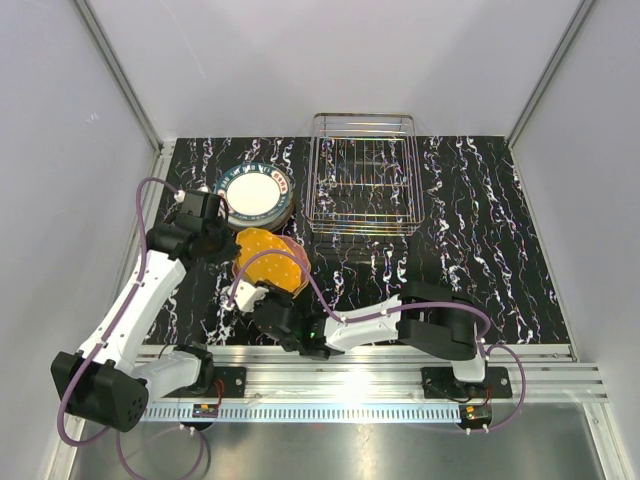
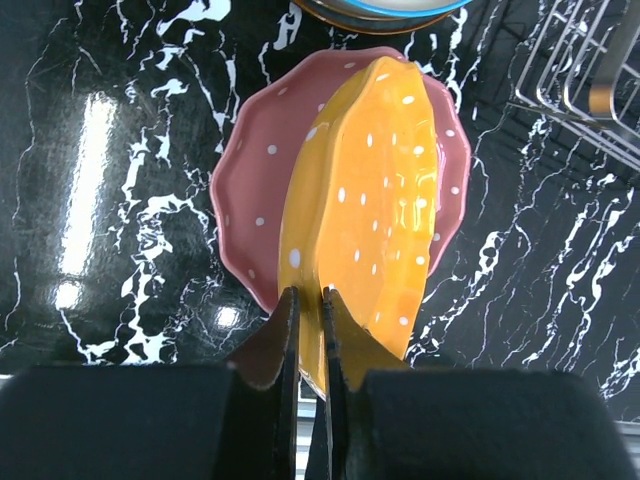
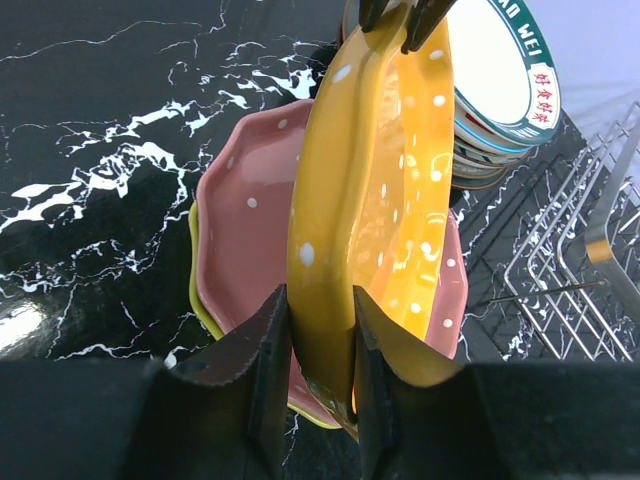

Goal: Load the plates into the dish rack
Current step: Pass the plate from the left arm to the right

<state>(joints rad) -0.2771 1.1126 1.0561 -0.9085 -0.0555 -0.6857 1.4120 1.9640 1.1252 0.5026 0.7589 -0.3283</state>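
Left wrist: orange scalloped plate [image 2: 380,200], white-dotted, held tilted; left fingers [image 2: 285,350], right fingers [image 3: 270,350] pinch rim.

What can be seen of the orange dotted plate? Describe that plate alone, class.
The orange plate is glossy, ceramic-looking, with a scalloped rim and white dots. It is held tilted in the air over a pink dotted plate lying flat on the black marbled table. The left gripper pinches one side of its rim in shut jaws; the right gripper has its jaws against the opposite side.
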